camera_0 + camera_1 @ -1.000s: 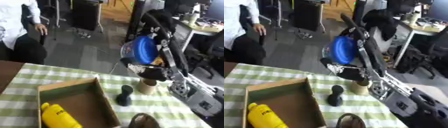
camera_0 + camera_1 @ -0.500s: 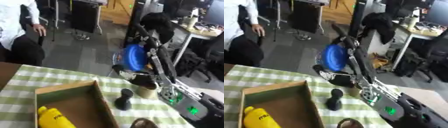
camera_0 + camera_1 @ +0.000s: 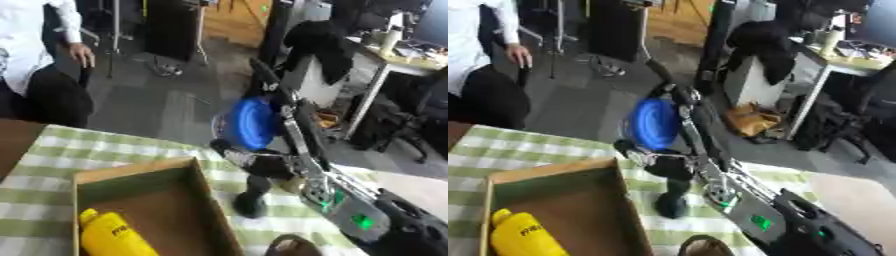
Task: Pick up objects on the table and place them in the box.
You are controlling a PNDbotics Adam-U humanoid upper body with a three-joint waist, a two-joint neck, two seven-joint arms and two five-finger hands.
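The right hand (image 3: 262, 162) carries a clear jar with a blue lid (image 3: 249, 122), fingers curled round its rim, above the checked bench (image 3: 52, 150) beside the box (image 3: 131, 175). Next, judged: swing left and release inside.

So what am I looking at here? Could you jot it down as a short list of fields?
surface: table with a green and white checked cloth
box: open cardboard box on the cloth
in the box: yellow bottle, lying in the near corner
right hand: right hand holding a clear jar with a blue lid up above the table, right of the box
on the cloth: dark upright object beside the box; brown rounded thing at the near edge
left hand: not visible
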